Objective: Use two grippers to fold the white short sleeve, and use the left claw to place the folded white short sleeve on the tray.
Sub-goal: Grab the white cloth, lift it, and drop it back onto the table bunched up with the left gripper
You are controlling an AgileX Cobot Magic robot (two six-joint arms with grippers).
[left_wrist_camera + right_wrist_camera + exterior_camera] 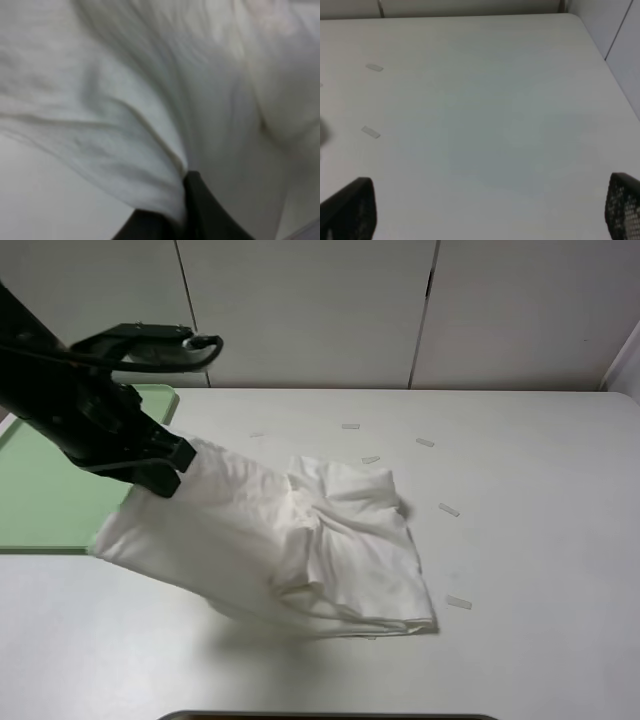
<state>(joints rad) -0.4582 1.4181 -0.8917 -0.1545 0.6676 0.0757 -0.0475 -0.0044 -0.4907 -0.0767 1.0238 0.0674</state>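
The white short sleeve (300,540) is bunched in folds, its left end lifted off the table and its right part still lying on it. My left gripper (165,478) is shut on that raised end, right beside the pale green tray (40,500) at the table's left edge. In the left wrist view, cloth (125,100) fills the picture and a black finger (205,210) pinches it. My right gripper (490,210) shows only in the right wrist view. It is open, with its fingertips (350,210) wide apart over bare table and nothing between them.
Several small white paper strips lie on the white table (540,540) around the shirt, such as one (350,426) behind it and one (459,602) to its right. Two strips (370,131) show in the right wrist view. Cabinet doors stand behind the table.
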